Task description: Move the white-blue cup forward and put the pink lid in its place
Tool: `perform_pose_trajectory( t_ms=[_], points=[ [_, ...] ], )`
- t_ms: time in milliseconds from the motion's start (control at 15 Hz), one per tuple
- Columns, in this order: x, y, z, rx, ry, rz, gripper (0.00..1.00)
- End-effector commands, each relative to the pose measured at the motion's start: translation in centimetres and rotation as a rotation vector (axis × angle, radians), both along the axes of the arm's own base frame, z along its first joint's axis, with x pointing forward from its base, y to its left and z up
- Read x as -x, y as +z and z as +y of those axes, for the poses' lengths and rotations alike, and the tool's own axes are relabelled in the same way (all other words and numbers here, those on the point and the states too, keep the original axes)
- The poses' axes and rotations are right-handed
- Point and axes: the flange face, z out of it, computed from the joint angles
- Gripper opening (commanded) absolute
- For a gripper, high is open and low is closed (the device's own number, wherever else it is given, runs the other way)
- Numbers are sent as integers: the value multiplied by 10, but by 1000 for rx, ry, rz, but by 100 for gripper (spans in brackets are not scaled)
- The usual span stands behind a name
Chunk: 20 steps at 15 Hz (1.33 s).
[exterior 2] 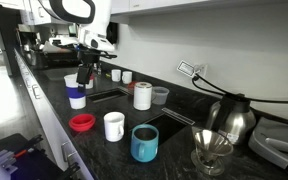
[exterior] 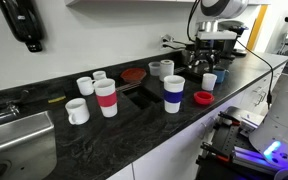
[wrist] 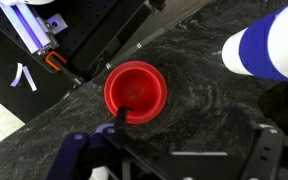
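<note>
Your hand (wrist: 169,150) hangs above the lid (wrist: 135,90), spread wide and pinching nothing. In the wrist view one of its fingers (wrist: 76,150) shows low on one side and its partner low on the other. The lid sits ahead of the gap between them. In an exterior view the hand (exterior 2: 84,76) is a dark shape in front of the blue-band cup (exterior 2: 77,97), overlapping its rim.

The lid lies flat on the dark speckled surface (wrist: 199,110), hollow side up, close to the front edge. In both exterior views it rests just beside the blue-band cup (exterior: 173,93) without touching it; see the lid (exterior: 203,97) and the lid (exterior 2: 81,122). The cup stands upright, and in the wrist view its blue band and white top and base show at the upper corner (wrist: 269,45).

Farther along the surface, the red-band cup (exterior: 106,98) stands upright, with a white mug (exterior: 77,110) just beside it. A dark-red disc (exterior: 134,74) lies near the back, close to a grey bowl (exterior: 161,68). A small white cup (exterior: 210,81) stands behind the lid. A sink (exterior: 14,140) is set into the far end.

In an exterior view a teal cup (exterior 2: 144,142) stands nearest the camera, and a kettle (exterior 2: 234,118) and a glass dripper (exterior 2: 212,150) stand off to one side.
</note>
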Motion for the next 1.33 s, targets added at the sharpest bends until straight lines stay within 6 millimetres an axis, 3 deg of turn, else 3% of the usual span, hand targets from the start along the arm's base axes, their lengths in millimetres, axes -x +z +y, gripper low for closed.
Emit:
perform_pose_trajectory(
  t_ms=[0,600,1267],
  points=[
    [-5,-22,7,-18,2,15,100],
    [-39,-78,17,-29,-5,12,100],
    [-34,-108,23,-24,20,59,100]
  ],
)
